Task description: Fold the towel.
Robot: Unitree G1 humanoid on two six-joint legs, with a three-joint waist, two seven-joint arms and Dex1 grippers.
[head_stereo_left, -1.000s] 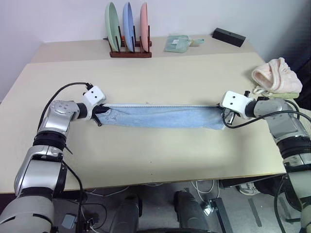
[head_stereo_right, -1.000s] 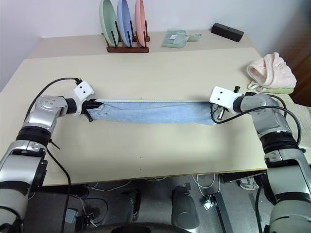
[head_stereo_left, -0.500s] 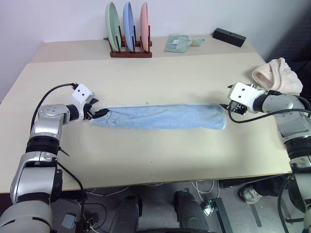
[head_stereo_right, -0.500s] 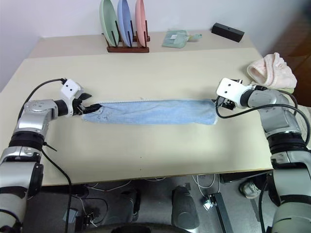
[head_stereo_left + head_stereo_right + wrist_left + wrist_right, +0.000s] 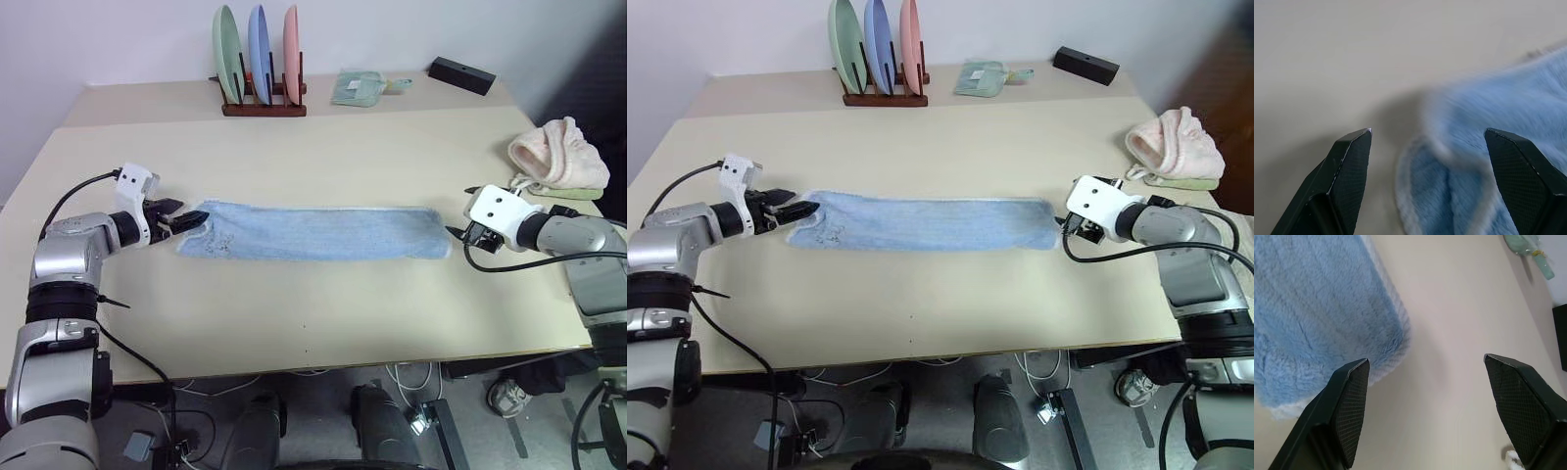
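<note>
The towel (image 5: 313, 231) lies flat on the tabletop (image 5: 323, 304) as a long narrow band running left to right, folded lengthwise. The left tool (image 5: 188, 220) sits at the towel's left end, fingers spread wide and gripping nothing. The right tool (image 5: 462, 235) hangs just beside the right end, also wide open and empty. A pink towel (image 5: 556, 152) sits at the tabletop's right edge, a plate rack (image 5: 260, 59) at the back.

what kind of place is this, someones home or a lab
Probably a lab or test room set up for household chores, not a lived-in home: a plain table against a bare wall, cables on the floor beneath it, and staged props, namely a plate rack, a pink towel and the blue towel.
</note>
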